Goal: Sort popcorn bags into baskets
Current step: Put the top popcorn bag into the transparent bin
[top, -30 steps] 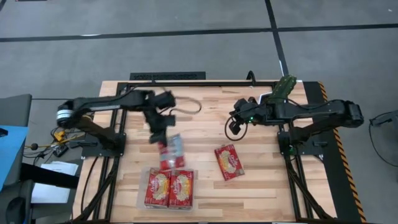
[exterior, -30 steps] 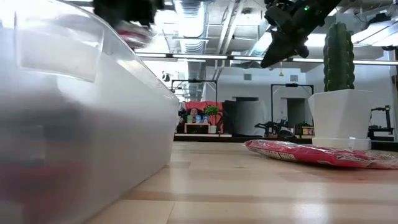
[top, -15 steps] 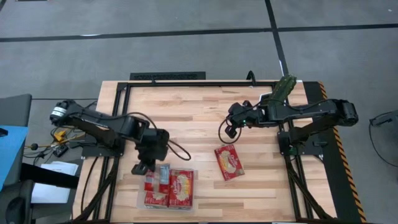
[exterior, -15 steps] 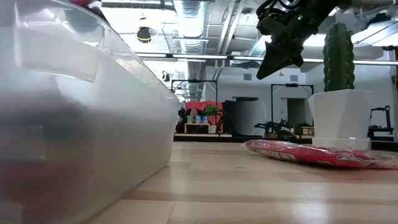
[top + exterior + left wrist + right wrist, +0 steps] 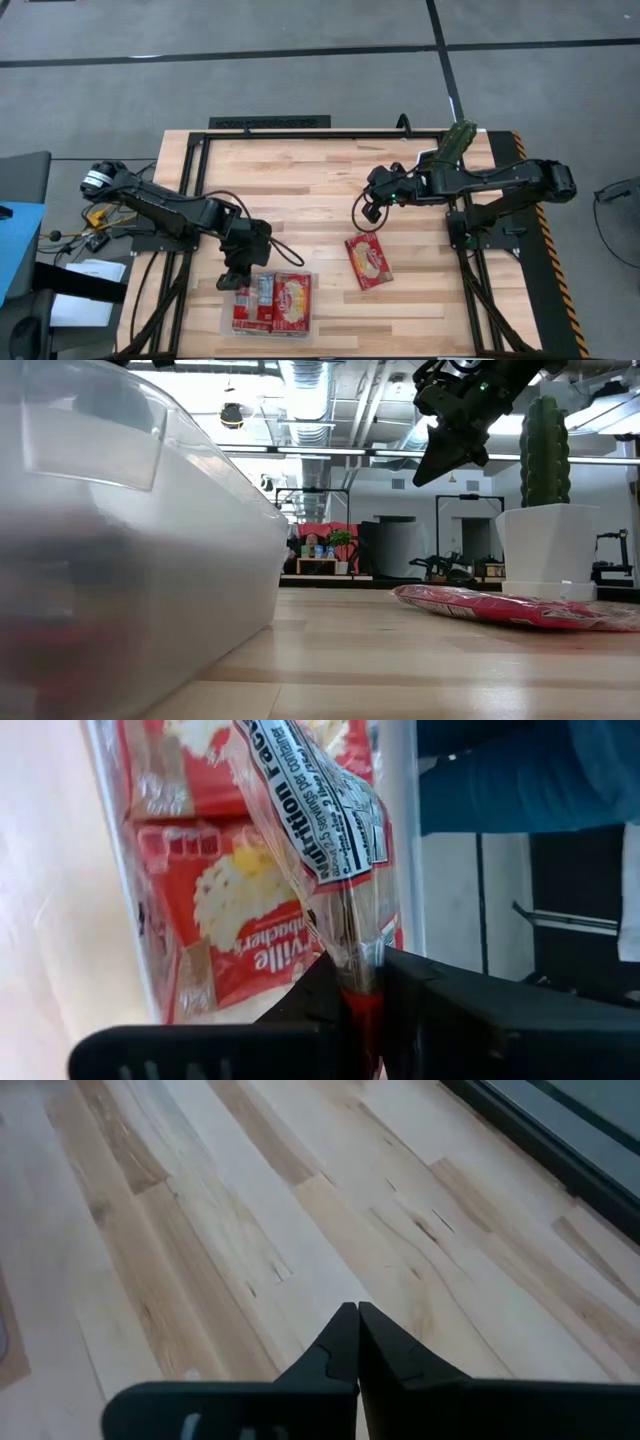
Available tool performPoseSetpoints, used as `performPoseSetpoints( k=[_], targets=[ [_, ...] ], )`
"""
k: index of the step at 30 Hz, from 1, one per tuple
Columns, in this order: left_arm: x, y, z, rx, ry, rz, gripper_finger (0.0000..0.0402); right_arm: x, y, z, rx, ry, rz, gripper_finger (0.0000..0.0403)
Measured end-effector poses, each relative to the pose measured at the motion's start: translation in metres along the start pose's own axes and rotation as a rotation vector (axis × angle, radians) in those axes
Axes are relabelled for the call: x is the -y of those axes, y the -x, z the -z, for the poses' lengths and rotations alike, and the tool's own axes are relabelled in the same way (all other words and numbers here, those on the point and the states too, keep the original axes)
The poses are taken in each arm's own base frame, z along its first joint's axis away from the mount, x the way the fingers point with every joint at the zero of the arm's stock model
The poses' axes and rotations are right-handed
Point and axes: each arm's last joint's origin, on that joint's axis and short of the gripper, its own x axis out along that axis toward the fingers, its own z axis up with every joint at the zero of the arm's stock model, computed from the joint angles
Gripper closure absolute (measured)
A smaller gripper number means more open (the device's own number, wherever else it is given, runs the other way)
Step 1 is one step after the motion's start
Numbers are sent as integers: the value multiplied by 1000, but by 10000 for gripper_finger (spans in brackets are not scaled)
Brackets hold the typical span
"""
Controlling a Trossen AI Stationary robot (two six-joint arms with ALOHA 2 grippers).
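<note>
Near the front edge of the wooden table (image 5: 320,180), left of centre, a clear plastic tray (image 5: 225,322) holds red popcorn bags lying flat side by side (image 5: 292,302). The left gripper (image 5: 244,279) is lowered over the tray's left part, its jaws clamped on the edge of another popcorn bag (image 5: 320,830), whose white nutrition panel faces the wrist camera and which hangs just above the bags already in the tray. One more popcorn bag (image 5: 368,259) lies flat on the bare wood to the right of the tray, well apart from it. The right gripper (image 5: 374,207) hovers above the table's middle, behind that loose bag, with its jaws pressed together and holding nothing. A potted cactus (image 5: 548,480) stands near the table's back right corner.
</note>
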Motion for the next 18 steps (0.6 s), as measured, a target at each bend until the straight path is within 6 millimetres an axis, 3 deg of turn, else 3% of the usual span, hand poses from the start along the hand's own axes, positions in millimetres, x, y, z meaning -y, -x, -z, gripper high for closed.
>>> performPoseSetpoints(
  k=[10, 18],
  targets=[
    [6, -5, 4, -12, 12, -25, 324, -2, 1, 1, -1, 5, -5, 368],
    [4, -4, 7, -34, 1, -61, 276, -3, 1, 1, 0, 8, -6, 380]
  ],
)
